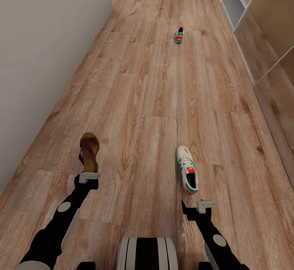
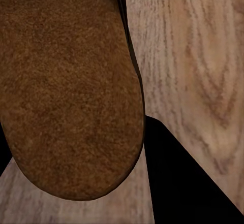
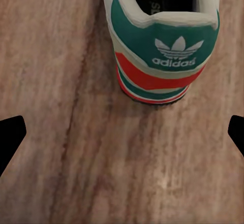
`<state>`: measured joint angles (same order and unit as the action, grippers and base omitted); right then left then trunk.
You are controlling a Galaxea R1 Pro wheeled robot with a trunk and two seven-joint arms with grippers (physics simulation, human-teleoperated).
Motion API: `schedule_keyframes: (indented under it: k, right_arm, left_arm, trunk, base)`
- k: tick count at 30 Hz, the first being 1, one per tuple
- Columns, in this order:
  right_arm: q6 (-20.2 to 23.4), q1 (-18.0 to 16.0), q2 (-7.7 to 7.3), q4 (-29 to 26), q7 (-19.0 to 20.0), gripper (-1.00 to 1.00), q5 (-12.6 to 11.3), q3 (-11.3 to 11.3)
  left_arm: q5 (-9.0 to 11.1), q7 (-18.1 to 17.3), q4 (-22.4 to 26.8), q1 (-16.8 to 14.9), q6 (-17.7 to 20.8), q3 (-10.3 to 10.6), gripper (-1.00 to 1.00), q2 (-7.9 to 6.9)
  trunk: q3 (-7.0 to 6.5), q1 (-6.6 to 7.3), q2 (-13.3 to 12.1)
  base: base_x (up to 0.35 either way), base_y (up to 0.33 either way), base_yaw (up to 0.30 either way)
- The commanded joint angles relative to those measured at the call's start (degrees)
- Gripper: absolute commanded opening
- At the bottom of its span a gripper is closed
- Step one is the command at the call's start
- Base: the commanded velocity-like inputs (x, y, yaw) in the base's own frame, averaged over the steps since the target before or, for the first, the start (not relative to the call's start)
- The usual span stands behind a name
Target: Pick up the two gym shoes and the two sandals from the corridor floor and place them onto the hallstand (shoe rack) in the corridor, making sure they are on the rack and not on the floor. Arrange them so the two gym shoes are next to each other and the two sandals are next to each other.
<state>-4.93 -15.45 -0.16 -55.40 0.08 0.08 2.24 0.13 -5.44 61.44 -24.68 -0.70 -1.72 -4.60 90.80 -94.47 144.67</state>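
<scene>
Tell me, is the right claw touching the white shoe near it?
Apart. In the right wrist view, bare floor shows between the right claw and the near gym shoe; its fingers sit wide open, short of the heel.

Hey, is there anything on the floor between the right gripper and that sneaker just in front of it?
Nothing visible. The right gripper is open just behind the heel of the near gym shoe, and only bare corridor floor shows between its fingertips and the heel.
</scene>
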Motion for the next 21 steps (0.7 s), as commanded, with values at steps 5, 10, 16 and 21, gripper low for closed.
schedule_keyframes:
  k: [5,10,16,21]
  right_arm:
    - [-0.2,0.0,-0.02,0.0,0.0,1.0,0.0,0.0]
    - [-0.2,0.0,-0.02,-0.1,0.0,1.0,0.0,0.0]
    - [-0.2,0.0,-0.02,-0.1,0.0,1.0,0.0,0.0]
    - [-0.2,0.0,-0.02,-0.1,0.0,1.0,0.0,0.0]
  left_arm:
    - [-0.2,-0.4,0.0,0.0,-0.1,-0.1,-1.0,0.36]
    - [-0.3,-0.4,0.0,0.0,-0.1,-0.1,-1.0,0.74]
    - [-0.3,-0.4,0.0,0.0,-0.1,-0.1,-1.0,0.82]
    - [-0.3,-0.4,0.0,0.0,-0.2,-0.1,-1.0,0.82]
  trunk:
    - [0.03,0.01,0.0]
    - [0.03,0.01,0.0]
    - [0.03,0.01,0.0]
    - [0.03,0.01,0.0]
  base:
    - [0.045,-0.016,0.0]
    - [0.201,-0.145,0.0]
    - [0.043,-0.034,0.0]
    - [0.04,-0.034,0.0]
